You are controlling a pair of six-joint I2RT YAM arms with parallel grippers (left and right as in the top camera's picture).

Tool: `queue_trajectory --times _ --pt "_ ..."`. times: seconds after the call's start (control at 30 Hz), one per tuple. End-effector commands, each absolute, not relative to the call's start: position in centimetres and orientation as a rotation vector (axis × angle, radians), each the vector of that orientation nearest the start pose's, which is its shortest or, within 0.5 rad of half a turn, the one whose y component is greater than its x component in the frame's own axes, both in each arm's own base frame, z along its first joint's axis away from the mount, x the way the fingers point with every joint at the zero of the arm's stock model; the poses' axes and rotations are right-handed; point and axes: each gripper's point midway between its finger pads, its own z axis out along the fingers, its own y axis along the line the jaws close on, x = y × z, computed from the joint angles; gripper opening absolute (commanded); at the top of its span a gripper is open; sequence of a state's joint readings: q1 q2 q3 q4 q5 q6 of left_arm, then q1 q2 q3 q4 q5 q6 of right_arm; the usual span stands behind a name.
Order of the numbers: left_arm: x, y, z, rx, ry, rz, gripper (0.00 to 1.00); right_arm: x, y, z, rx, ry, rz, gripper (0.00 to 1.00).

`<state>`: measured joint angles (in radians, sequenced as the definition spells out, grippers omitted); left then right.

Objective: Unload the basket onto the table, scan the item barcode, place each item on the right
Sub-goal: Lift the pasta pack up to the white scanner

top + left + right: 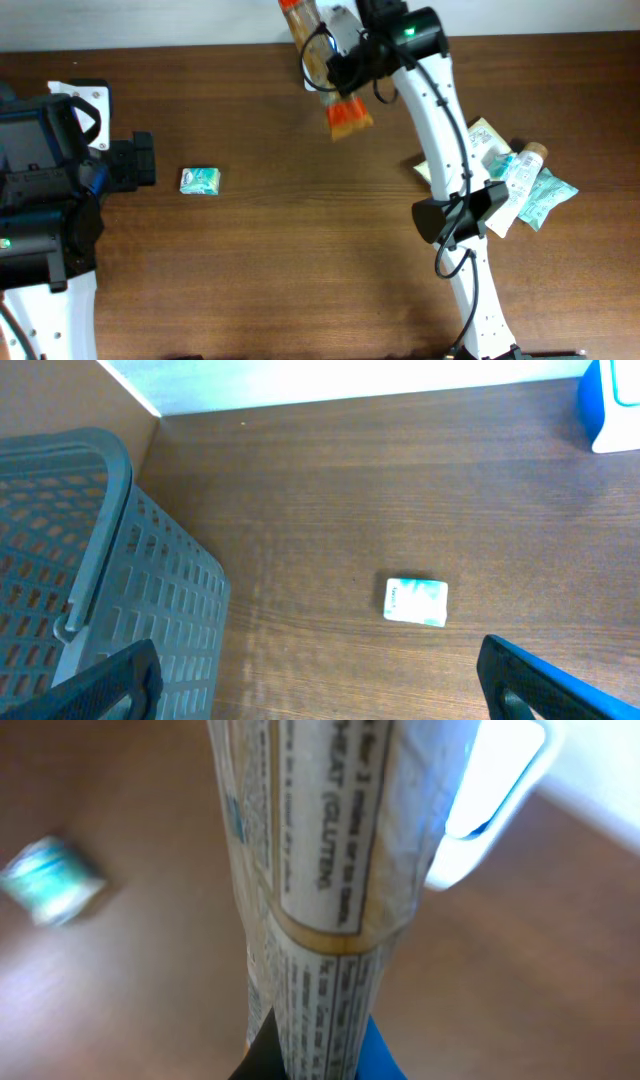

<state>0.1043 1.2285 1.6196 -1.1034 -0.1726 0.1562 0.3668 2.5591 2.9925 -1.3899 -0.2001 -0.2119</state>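
One packet point(320, 870), one teal sachet point(200, 180)

Table point(300, 260) dark wood grain, smooth; basket point(150, 590) grey plastic; snack packet point(320, 850) glossy film, probably plastic.

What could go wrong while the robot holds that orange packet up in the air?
The right pincer grips the floppy orange packet by a narrow pinch, so it might slip and drop onto the table. Only printed text shows in the wrist view, no barcode, so the scan could miss.
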Motion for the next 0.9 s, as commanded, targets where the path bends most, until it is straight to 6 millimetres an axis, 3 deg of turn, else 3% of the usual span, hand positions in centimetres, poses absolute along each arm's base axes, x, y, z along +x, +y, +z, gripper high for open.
queue_trajectory --times 0.0,0.1,0.2,0.33,0.57,0.87 --pt "31.3 6.4 35.5 -0.051 2.283 0.329 0.99 57.2 22.3 26.6 -0.628 2.2 -0.003 0.04" --pt "31.3 6.4 35.5 -0.051 2.283 0.329 0.99 60.2 22.5 25.2 -0.578 2.139 -0.063 0.04" --pt "31.3 6.4 35.5 -0.051 2.283 0.329 0.99 63.3 22.1 20.6 -0.612 2.092 -0.219 0.04" --pt "31.3 6.4 35.5 -0.051 2.283 0.329 0.99 64.1 21.4 16.0 -0.634 2.105 -0.308 0.04" --pt "31.3 6.4 35.5 -0.051 2.283 0.329 0.99 64.6 21.7 16.8 -0.612 2.065 -0.305 0.04" --pt "31.3 6.4 35.5 -0.051 2.283 0.329 0.99 63.3 23.4 17.7 -0.763 1.995 -0.553 0.04"
